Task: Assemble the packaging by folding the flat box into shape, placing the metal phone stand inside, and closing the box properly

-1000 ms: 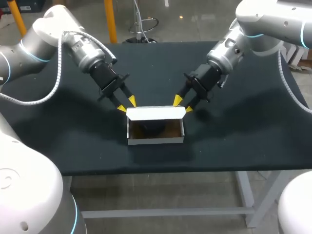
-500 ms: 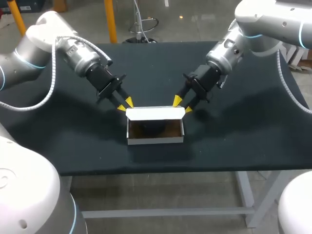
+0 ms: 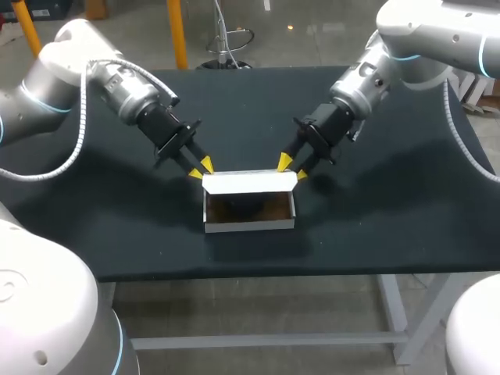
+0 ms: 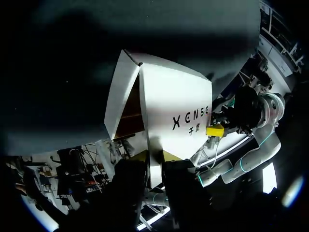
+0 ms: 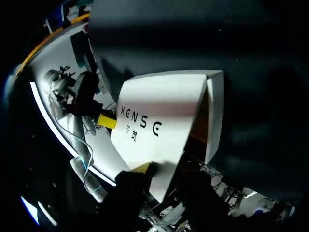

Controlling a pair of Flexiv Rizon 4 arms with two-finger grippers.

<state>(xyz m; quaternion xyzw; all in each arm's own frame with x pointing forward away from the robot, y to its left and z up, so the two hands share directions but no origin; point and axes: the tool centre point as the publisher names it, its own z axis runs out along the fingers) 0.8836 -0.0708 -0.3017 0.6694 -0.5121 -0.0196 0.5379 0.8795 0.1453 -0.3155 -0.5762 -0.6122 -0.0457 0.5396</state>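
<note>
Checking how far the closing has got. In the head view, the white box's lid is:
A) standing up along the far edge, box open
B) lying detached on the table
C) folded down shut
A: the lid stands raised at the far side of the box, whose brown inside shows.

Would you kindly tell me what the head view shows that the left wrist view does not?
Head view only: a dark shape lying inside the open box, perhaps the stand, plus much of the left arm. Left wrist view only: the print on the outer face of the lid and the folded side flap. Both: the white box with lid raised, the left claw and right claw at its rear corners, and the dark table.
</note>
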